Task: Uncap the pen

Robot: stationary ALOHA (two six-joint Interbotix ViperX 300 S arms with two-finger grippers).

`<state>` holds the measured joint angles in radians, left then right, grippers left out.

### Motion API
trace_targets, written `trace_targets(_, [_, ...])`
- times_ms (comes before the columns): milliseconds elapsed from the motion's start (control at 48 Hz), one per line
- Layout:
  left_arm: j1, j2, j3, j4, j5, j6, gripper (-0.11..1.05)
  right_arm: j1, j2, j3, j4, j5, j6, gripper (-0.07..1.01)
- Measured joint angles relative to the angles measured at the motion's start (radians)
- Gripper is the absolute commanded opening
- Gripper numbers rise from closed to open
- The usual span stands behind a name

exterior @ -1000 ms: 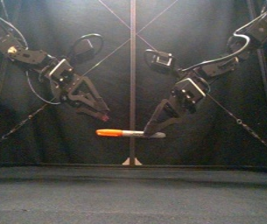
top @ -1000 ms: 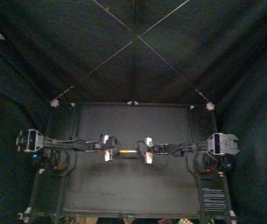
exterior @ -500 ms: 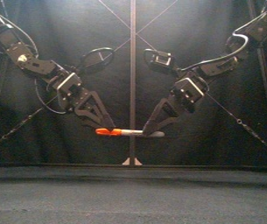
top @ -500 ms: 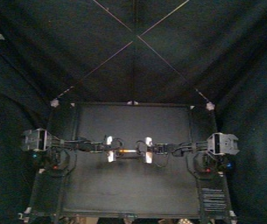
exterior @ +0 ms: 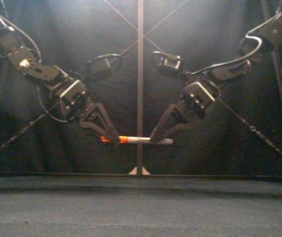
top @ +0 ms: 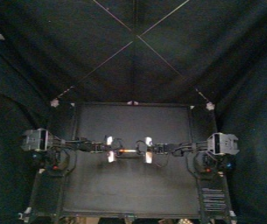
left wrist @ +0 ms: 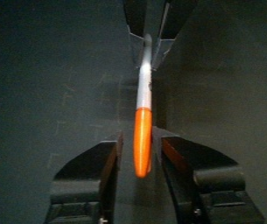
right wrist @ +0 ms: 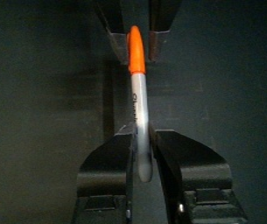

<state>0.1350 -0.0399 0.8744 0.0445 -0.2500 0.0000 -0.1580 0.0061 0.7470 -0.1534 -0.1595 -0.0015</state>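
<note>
One small black table [top: 129, 188], ringed by black curtains, beneath everything else. Reaching in over it from the left and slanting down toward the middle, the left arm [exterior: 32, 67]; mirroring it from the right at much the same slant, the right arm [exterior: 261, 32]. Poised nearly tip to tip high over the tabletop, the left gripper [exterior: 106, 137] and the right gripper [exterior: 166, 138], both angled inward and down, each under a pale cross-plate.

Strung level between them, well clear of the table, a marker pen [exterior: 138, 140], lying left to right across the middle of the booth in the front view and over the table's centre in the top view.

Clamped on the pen's grey barrel [exterior: 155, 141] near its tail end, the right gripper's two jaws, pressed flush against either side in the right wrist view. Set around the orange cap [exterior: 114, 140] at the pen's other end, the left gripper's jaws, close beside it yet parted, with a thin dark gap showing on each flank in the left wrist view.

Seated on the barrel, that cap, orange meeting grey with no break between, its rounded tip pointing toward the left arm. Along the barrel, faint dark print, too small to read.
</note>
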Motion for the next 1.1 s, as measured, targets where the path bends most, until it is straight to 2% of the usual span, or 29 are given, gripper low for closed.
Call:
trace_targets(21, [0.002,-0.002,0.000,0.000,0.000,-0.0015,0.61,0.002,0.000,0.000,0.000,0.000,0.002,0.54])
trace_targets(62, [0.002,0.000,0.000,0.000,0.000,0.0015,0.57,0.000,0.000,0.000,0.000,0.000,-0.011,0.54])
trace_targets(292, [0.002,-0.015,0.011,0.000,-0.002,0.0031,0.48,0.000,-0.026,0.017,0.000,-0.008,-0.006,0.54])
trace_targets(583, [0.005,-0.083,0.041,0.002,-0.009,0.0031,0.48,-0.008,-0.104,0.086,0.003,-0.075,0.002,0.54])
trace_targets(604, [0.006,-0.089,0.051,0.002,-0.003,0.0000,0.48,-0.011,-0.110,0.101,0.005,-0.074,0.005,0.54])
trace_targets(646, [0.014,-0.100,0.084,0.002,0.002,0.0046,0.48,-0.018,-0.120,0.127,0.006,-0.075,0.008,0.54])
trace_targets(667, [0.017,-0.103,0.092,0.002,0.002,0.0000,0.48,-0.023,-0.120,0.137,0.008,-0.075,0.009,0.54])
trace_targets(708, [0.023,-0.107,0.100,0.003,0.002,0.0031,0.48,-0.032,-0.126,0.150,0.014,-0.083,0.011,0.54])
trace_targets(729, [0.025,-0.112,0.103,0.005,0.002,0.0015,0.48,-0.035,-0.127,0.158,0.015,-0.086,0.011,0.54])
trace_targets(792, [0.026,-0.127,0.114,0.006,0.000,0.0015,0.48,-0.040,-0.138,0.176,0.023,-0.095,0.009,0.54])
trace_targets(833, [0.023,-0.135,0.121,0.008,0.000,0.0046,0.48,-0.041,-0.143,0.189,0.029,-0.104,0.009,0.54])
trace_targets(1104, [0.023,-0.152,0.138,0.018,0.000,0.0046,0.48,-0.046,-0.158,0.233,0.031,-0.187,0.005,0.54])
